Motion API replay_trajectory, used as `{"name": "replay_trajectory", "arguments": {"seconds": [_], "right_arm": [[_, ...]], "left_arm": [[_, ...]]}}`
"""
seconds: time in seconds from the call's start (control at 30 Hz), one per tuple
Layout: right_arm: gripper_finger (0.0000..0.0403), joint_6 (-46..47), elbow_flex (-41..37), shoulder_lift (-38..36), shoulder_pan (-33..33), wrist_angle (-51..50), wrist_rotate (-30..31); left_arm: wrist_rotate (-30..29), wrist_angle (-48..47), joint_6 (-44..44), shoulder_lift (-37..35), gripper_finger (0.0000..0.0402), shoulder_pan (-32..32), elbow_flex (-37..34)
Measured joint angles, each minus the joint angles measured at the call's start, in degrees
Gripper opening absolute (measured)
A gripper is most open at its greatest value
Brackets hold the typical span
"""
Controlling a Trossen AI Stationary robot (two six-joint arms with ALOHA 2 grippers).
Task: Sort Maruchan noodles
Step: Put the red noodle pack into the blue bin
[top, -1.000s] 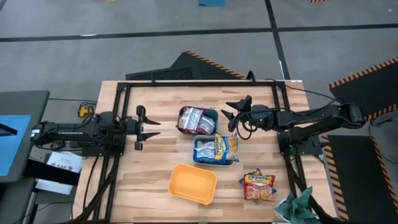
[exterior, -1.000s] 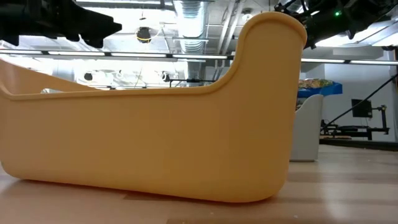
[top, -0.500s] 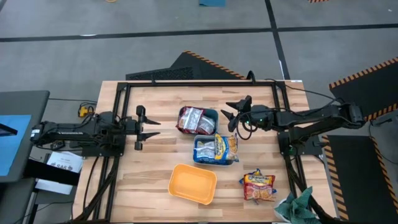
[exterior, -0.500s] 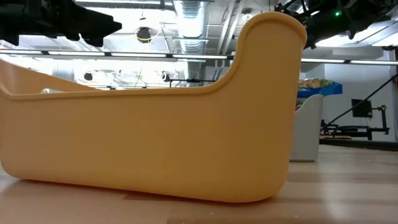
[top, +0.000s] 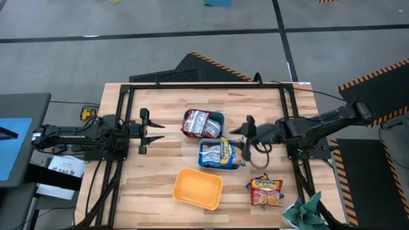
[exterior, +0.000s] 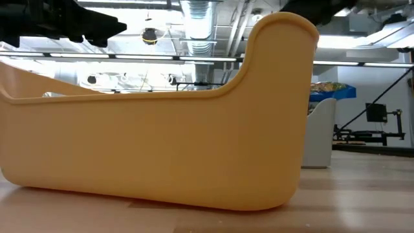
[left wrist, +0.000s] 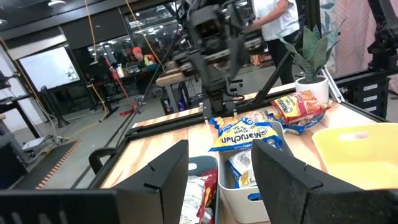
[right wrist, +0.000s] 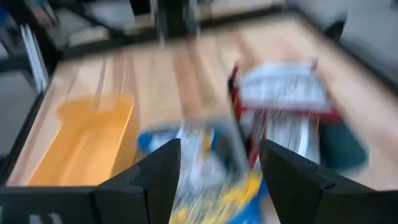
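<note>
Currently noodle packets lie loose on wood tabletop; others fill teal tub and pale tub. Right pincer released beside pale tub; left pincer released, idle. Grey floor around.

both arms are matte black, built of slim jointed segments. the left arm has a blocky wrist housing. left gripper: two flat black fingers with angular, stepped edges and dull grey highlights. the right arm is black too, with a thin dark cable looping beside its wrist, nearest the pale-blue tub. right gripper: same black angular fingers, bevelled on their inner faces. no readable markings or screws on either.
</note>
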Motion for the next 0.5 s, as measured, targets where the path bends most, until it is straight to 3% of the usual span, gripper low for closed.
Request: {"name": "replay_trajectory", "arguments": {"seconds": [0.17,0.5], "right_arm": [[0.0240,13.67,8.19,2.35,8.26,-21.70,3.59],[0.0240,36.46,10.44,5.04,16.62,-35.12,0.72]], "left_arm": [[0.00,-0.01,-0.03,0.00,0.0165,0.00,0.00],[0.00,-0.07,-0.14,0.02,0.0165,0.00,0.00]]}}
